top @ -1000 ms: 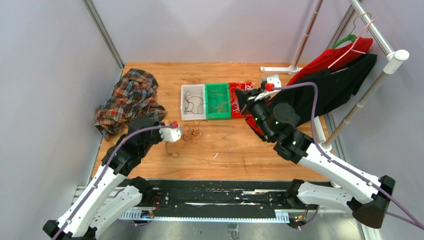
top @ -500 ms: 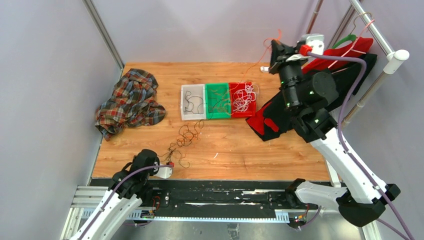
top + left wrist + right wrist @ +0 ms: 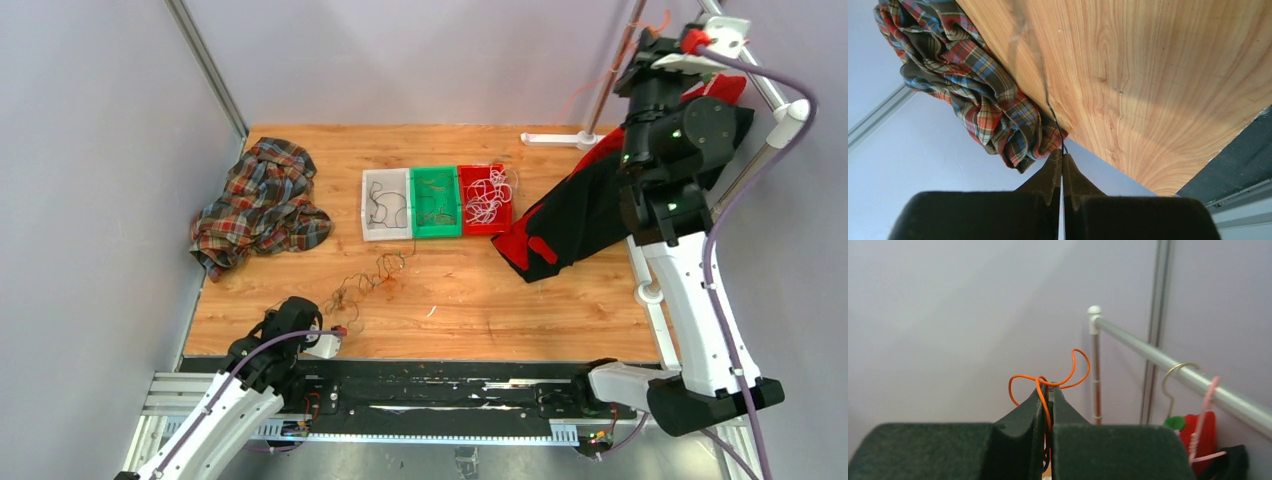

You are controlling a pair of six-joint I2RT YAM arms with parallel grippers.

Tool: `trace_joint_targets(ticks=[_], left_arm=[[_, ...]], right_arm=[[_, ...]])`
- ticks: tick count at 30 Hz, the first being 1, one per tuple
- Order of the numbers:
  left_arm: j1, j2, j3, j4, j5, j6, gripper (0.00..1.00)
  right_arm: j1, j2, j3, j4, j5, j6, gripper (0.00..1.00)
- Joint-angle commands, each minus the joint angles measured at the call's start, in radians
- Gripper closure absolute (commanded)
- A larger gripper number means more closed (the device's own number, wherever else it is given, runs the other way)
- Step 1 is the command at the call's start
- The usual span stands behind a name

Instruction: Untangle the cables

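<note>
The cables (image 3: pixel 365 283) lie as a loose dark and orange-brown tangle on the wooden table (image 3: pixel 560 310), in front of the bins. My left gripper (image 3: pixel 338 332) sits low at the table's near left edge. In the left wrist view it (image 3: pixel 1062 156) is shut on a thin black cable (image 3: pixel 1050 107) that runs away over the wood. My right gripper (image 3: pixel 645 45) is raised high at the back right. Its jaws (image 3: pixel 1049 389) are shut on an orange cable (image 3: pixel 1075 371) that loops above the tips; a strand (image 3: pixel 592 88) trails down from it.
A white bin (image 3: pixel 368 210), a green bin (image 3: pixel 436 230) and a red bin (image 3: pixel 468 205) stand in a row mid-table, with cables in them. A crumpled plaid shirt (image 3: pixel 258 200) lies at the left. Red and black garments (image 3: pixel 590 210) hang from the metal rack (image 3: pixel 770 140) on the right.
My right arm has risen and swung to the back right, carrying the orange cable up. The left arm pulled back to the near edge. The tangle has stretched out on the table.
</note>
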Motion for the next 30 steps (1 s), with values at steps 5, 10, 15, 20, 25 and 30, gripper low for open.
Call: trace_joint_targets(ticks=[5,10,15,20,25,30], left_arm=[[0.007,0.019,-0.009,-0.087,-0.052,0.053,0.99],[0.007,0.044,0.010,-0.061,-0.048,0.058,0.99],[0.007,0.096,0.064,0.064,0.006,0.009,0.99],[0.007,0.200,0.216,0.173,0.110,-0.121,1.00],[0.007,0.322,0.455,0.166,0.256,-0.296,1.00],[0.007,0.368,0.583,0.149,0.345,-0.373,1.00]], right_arm=[[-0.181,0.056,0.258,-0.022,-0.036,0.066,0.99],[-0.200,0.110,0.358,-0.075,-0.135,0.151,0.99],[-0.179,0.159,0.370,-0.106,-0.409,0.316,0.99],[-0.048,0.213,0.340,-0.121,-0.516,0.263,0.99],[0.099,0.303,0.351,-0.152,-0.514,0.176,0.99],[0.163,0.395,0.333,-0.149,-0.530,0.157,0.99]])
